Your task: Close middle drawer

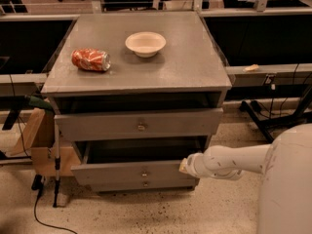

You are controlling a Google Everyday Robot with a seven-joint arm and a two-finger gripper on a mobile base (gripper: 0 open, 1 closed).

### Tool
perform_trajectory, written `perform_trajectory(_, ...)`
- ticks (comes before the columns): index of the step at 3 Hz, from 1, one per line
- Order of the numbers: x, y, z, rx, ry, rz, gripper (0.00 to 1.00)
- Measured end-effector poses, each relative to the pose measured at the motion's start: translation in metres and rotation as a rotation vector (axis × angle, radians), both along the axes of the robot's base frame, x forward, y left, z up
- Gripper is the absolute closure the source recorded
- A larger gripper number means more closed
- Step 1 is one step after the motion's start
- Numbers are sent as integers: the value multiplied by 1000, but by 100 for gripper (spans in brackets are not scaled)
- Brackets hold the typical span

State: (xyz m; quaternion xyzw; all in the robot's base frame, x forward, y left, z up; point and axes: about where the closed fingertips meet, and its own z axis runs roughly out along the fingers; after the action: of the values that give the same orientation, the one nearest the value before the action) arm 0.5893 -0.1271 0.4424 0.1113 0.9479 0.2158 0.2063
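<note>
The middle drawer (117, 173) is a wide grey drawer with a low front panel and a small dull knob (144, 173). It stands pulled out from the grey cabinet (195, 77), its dark inside showing. Above it the taller-fronted top drawer (97, 126), with a shinier brass knob (141, 126), stands slightly out. My gripper (184, 165) is at the end of the white arm (229, 161), against the right end of the middle drawer's front panel.
A crushed red can (91, 59) and a white bowl (145, 43) lie on the cabinet top. A cardboard box (41, 145), a thin pole (56, 165) and a floor cable (44, 213) are at the left. Black desk legs (273, 123) stand at the right. My white body (287, 189) fills the bottom right.
</note>
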Motion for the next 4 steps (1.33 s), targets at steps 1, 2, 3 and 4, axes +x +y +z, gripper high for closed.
perform_trajectory(1,1,1,2,6,-15,-2,100)
perform_trajectory(2,1,1,1,5,-32,4,100)
perform_trajectory(3,1,0,0,4,-51,10,100)
perform_trajectory(4,2,0,-1,5,-69,16,100)
